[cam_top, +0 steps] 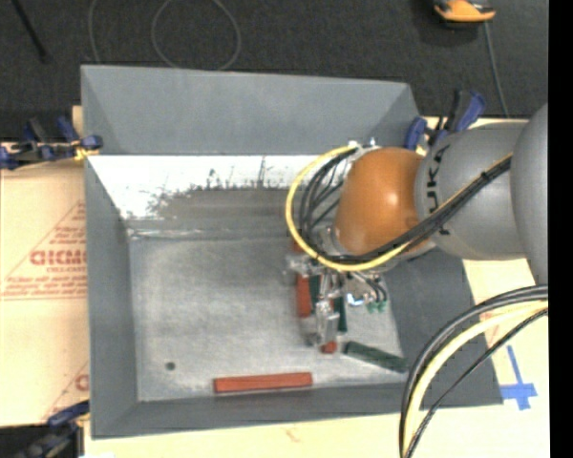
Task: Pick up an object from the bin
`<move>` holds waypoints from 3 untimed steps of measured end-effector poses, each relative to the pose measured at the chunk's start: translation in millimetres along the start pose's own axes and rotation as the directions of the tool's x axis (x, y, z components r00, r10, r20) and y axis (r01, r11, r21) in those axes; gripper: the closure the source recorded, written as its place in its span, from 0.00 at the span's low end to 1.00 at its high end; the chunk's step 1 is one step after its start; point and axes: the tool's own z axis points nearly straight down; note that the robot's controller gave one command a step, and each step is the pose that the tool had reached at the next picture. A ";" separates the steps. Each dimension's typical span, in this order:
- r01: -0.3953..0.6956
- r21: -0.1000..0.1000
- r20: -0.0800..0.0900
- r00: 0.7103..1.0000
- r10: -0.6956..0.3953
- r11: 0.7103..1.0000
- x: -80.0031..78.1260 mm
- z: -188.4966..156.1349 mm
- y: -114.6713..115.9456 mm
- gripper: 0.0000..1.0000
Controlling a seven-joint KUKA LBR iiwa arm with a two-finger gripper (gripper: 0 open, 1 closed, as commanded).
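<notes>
**Gripper low over a red piece at the bin's 3 o'clock side**

A narrow red piece [304, 299] stands lengthwise on the bin [110, 284] floor, toward 3 o'clock from its middle. It is right against the gripper [323, 335] on the 9 o'clock side. Whether the gripper is wide, narrow or clasping the piece cannot be told.

A small red bit [329, 348] lies at the gripper's 6 o'clock. A dark green stick [373, 355] lies at its 4 o'clock. A red-brown bar [263, 383] lies flat along the wall at the floor's 6 o'clock, and a dark speck [169, 366] sits at 8 o'clock.

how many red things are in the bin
3: a long red bar by the near wall, a shorter red piece and a small red bit under the arm. More may be hidden beneath it.
</notes>
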 end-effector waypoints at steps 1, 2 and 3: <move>0.074 0.000 0.005 0.997 -0.074 0.997 -14.0 -0.3 -62.5 0.00; 0.382 -0.008 0.006 0.924 -0.382 0.924 -67.5 -0.8 -105.5 0.00; 0.378 -0.007 0.012 0.926 -0.378 0.926 -61.4 -1.8 -106.7 0.00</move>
